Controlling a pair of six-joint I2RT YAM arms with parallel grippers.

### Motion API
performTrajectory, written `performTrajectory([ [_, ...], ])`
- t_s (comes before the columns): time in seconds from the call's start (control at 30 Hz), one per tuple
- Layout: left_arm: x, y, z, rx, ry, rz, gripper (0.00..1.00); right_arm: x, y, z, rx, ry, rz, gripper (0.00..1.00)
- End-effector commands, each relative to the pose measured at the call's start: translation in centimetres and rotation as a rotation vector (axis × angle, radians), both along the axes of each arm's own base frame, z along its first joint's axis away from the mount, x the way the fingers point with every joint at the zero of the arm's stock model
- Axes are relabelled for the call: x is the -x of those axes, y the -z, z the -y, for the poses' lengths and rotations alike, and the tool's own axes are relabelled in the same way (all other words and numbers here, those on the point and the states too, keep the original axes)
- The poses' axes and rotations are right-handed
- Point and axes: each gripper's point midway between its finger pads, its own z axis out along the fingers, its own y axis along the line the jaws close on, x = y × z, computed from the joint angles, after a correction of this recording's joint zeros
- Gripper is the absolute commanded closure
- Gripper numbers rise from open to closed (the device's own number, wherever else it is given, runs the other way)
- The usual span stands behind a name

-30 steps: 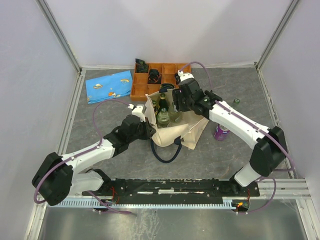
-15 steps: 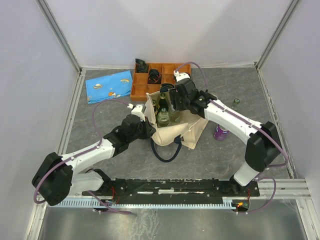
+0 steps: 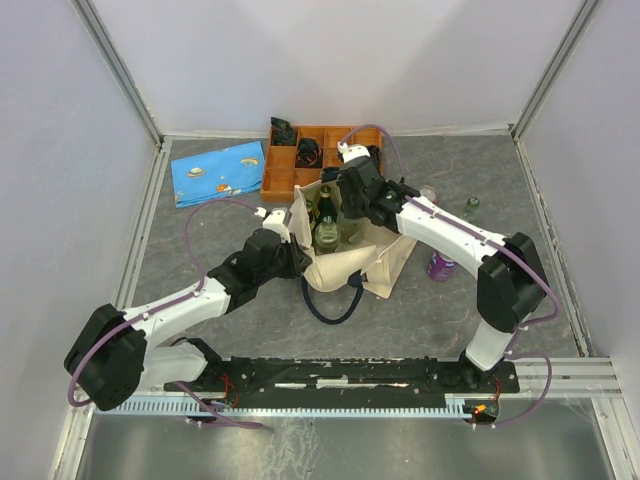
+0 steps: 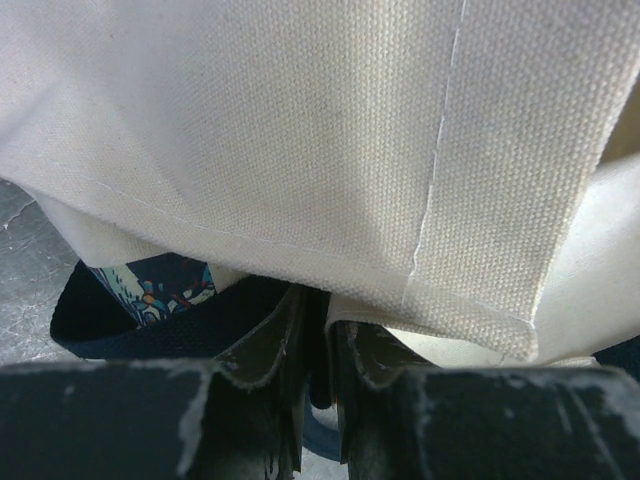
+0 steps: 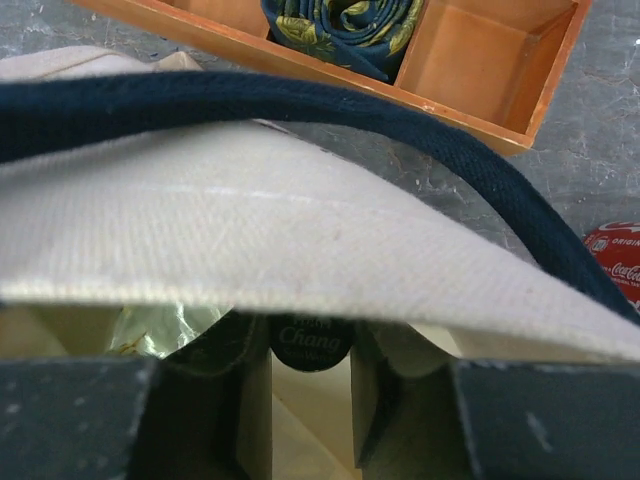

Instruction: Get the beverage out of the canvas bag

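Observation:
The cream canvas bag (image 3: 355, 262) stands mid-table with its mouth open, and several green bottles (image 3: 327, 232) stand inside it. My left gripper (image 3: 296, 253) is shut on the bag's near-left rim; in the left wrist view (image 4: 318, 325) its fingers pinch the canvas hem (image 4: 300, 130). My right gripper (image 3: 343, 197) reaches into the bag's mouth from the right. In the right wrist view (image 5: 312, 345) its fingers sit tight on either side of a dark "Chang" bottle cap (image 5: 310, 342). The canvas rim (image 5: 300, 240) hides the fingertips.
An orange compartment tray (image 3: 283, 181) and a blue patterned pouch (image 3: 218, 172) lie at the back. A purple can (image 3: 442, 264) stands right of the bag, and a red cola can (image 5: 615, 262) lies nearby. The navy strap (image 3: 335, 300) loops in front of the bag.
My right gripper has moved left and a little farther back, over the bag's mouth onto the bottle top. The left arm and the bag have stayed still.

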Motion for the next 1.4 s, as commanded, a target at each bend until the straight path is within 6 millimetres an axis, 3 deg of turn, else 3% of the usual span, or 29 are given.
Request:
performTrajectory([
  [0.0,-0.9,0.4,-0.7,-0.013,-0.075,-0.011,0.8,-0.9,-0.3,-0.4,-0.002,0.005,0.019,0.88],
  [0.03,-0.9,0.4,-0.7,-0.012,-0.074,-0.011,0.8,-0.8,-0.3,-0.3,0.003,0.005,0.017,0.98],
  [0.07,-1.0,0.4,-0.7,-0.011,-0.075,-0.01,0.8,-0.7,-0.3,-0.3,0.007,0.001,0.014,1.0],
  [0.17,-1.0,0.4,-0.7,-0.01,-0.075,-0.01,0.8,-0.3,-1.0,-0.5,0.021,-0.035,0.032,1.0],
  [0.27,-1.1,0.4,-0.6,-0.007,-0.076,-0.007,0.8,0.0,-3.5,-1.0,0.027,-0.08,0.102,1.0],
  [0.57,-1.1,0.4,-0.6,-0.004,-0.08,-0.003,0.8,1.4,-16.1,-0.5,-0.01,-0.097,0.351,1.0],
  [0.8,-1.3,0.3,-0.7,-0.013,-0.082,0.003,0.8,5.3,-24.7,0.9,-0.065,-0.091,0.522,1.0],
  [0.93,-1.6,0.0,-0.5,-0.019,-0.075,0.014,0.8,8.2,-28.3,3.2,-0.117,-0.067,0.578,1.0],
  [1.03,-1.8,-0.2,-0.3,-0.02,-0.067,0.019,0.8,10.7,-30.0,6.6,-0.165,-0.017,0.612,1.0],
  [1.2,-1.8,0.1,-0.4,-0.037,-0.063,0.021,0.8,14.2,-29.3,12.1,-0.213,0.067,0.61,1.0],
  [1.37,-1.8,0.5,-0.5,-0.053,-0.06,0.017,0.8,17.1,-27.8,15.9,-0.23,0.102,0.565,1.0],
])
